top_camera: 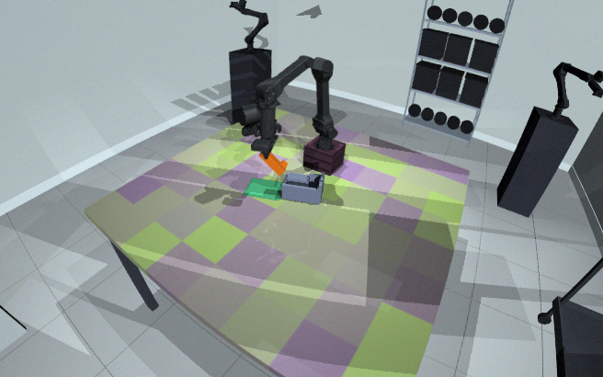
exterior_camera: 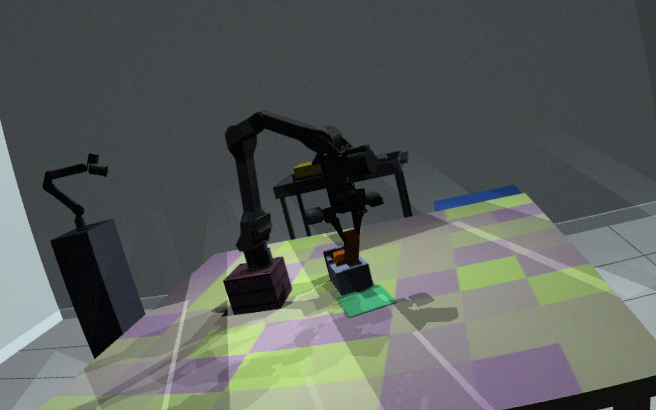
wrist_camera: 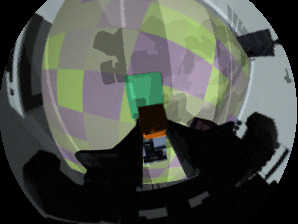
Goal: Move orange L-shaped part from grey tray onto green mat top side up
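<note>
The orange L-shaped part (top_camera: 274, 164) (exterior_camera: 352, 247) (wrist_camera: 154, 135) hangs steeply tilted in the air, its plain end pinched and its L-shaped end lowest. My gripper (top_camera: 266, 154) (exterior_camera: 351, 231) (wrist_camera: 151, 123) is shut on that upper end. The part is clear of the grey tray (top_camera: 301, 193) (exterior_camera: 351, 280) (wrist_camera: 160, 141) and above the green mat (top_camera: 263, 188) (exterior_camera: 367, 301) (wrist_camera: 145, 87), close to where mat and tray meet. In the wrist view its dark face hides the mat's tray-side edge. The tray's pocket shows empty in the top view.
The arm's dark red base block (top_camera: 324, 156) (exterior_camera: 257, 287) stands behind the tray, near it. The tray's raised walls border the mat's one side. The checkered table (top_camera: 294, 239) (exterior_camera: 425, 370) carries them all. Other arms on pedestals and a shelf stand beyond the table.
</note>
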You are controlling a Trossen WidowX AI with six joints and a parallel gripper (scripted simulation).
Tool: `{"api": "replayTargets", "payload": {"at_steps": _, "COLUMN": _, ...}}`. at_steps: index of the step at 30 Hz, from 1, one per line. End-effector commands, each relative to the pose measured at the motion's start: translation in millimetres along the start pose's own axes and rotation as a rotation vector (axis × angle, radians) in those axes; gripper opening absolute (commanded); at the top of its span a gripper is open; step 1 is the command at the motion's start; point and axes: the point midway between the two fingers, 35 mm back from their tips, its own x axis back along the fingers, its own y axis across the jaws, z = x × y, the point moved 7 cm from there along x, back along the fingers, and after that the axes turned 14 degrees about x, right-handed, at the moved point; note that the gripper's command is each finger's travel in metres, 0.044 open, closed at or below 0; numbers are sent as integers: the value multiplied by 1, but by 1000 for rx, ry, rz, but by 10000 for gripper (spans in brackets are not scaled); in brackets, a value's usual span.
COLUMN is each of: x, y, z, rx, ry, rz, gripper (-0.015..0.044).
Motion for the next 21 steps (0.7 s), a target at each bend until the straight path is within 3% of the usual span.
{"api": "replayTargets", "payload": {"at_steps": 1, "x": -1, "y": -6, "z": -17, "rx": 4, "ry": 6, "rz": 0, "gripper": 0}}
{"api": "replayTargets", "payload": {"at_steps": 21, "x": -19, "y": -12, "z": -33, "rx": 4, "ry": 5, "rz": 0, "gripper": 0}}
